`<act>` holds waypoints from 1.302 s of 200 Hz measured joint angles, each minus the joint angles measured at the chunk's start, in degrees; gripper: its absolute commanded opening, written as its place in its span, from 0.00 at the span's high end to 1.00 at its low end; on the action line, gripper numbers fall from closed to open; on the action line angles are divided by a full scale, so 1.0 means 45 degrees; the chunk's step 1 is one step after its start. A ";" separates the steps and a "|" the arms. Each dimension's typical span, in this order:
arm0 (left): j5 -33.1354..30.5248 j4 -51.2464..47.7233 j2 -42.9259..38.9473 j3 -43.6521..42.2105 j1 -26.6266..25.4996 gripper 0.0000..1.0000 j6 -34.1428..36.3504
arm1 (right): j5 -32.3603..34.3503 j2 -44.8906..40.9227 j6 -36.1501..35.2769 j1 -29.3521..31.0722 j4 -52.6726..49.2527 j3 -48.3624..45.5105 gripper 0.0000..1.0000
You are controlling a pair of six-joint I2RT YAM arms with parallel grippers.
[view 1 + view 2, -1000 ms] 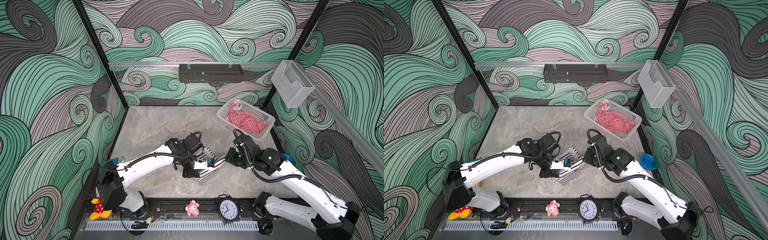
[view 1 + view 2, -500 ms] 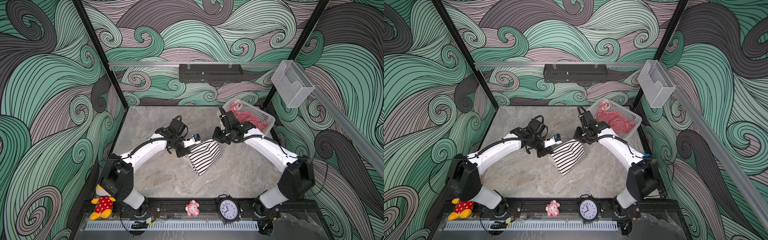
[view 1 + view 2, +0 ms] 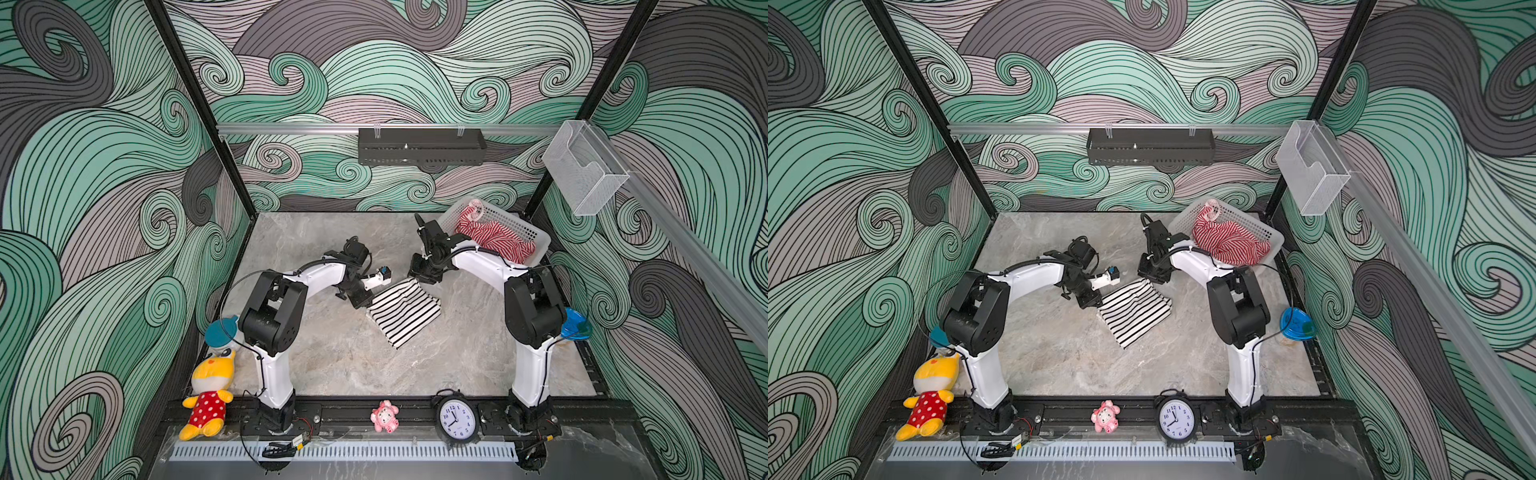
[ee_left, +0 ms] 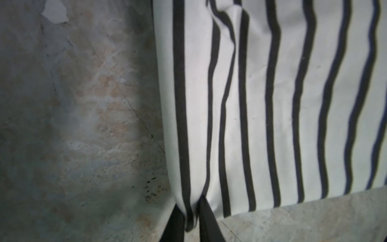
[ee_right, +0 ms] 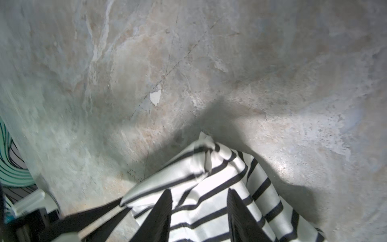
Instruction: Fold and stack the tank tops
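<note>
Your table's (image 3: 340,365) clutter
You see plush (image 3: 206,399), pink toy (image 3: 385,417) and clock (image 3: 456,419) on the front rail (image 3: 345,409); basket (image 3: 507,218) back right.

Readable marks: the clock dial only.
Black hour numerals are set in a ring around the white dial of the round black clock (image 3: 457,419) (image 3: 1176,419), seen in both top views. They are small, and only some, such as the 12 at the top, can be made out. The clock is placed well apart from the right hand (image 3: 420,279), toward that arm's base. Any marking on the pink toy (image 3: 384,417) beside the clock is too small to be read.
</note>
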 measured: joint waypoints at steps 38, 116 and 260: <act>-0.1525 0.0447 -0.0797 -0.0282 0.0005 0.67 -0.0957 | 0.0452 -0.1841 -0.0097 0.0136 0.0874 -0.1263 0.54; 0.0525 0.0627 -0.3138 -0.0457 -0.1190 0.68 -0.1151 | 0.0549 -0.0787 0.0277 0.0772 0.2501 -0.2093 1.00; -0.2968 -0.0510 0.0039 -0.0267 -0.2540 0.71 -0.1647 | 0.0097 -0.1758 0.1336 0.0126 0.4469 -0.4454 0.65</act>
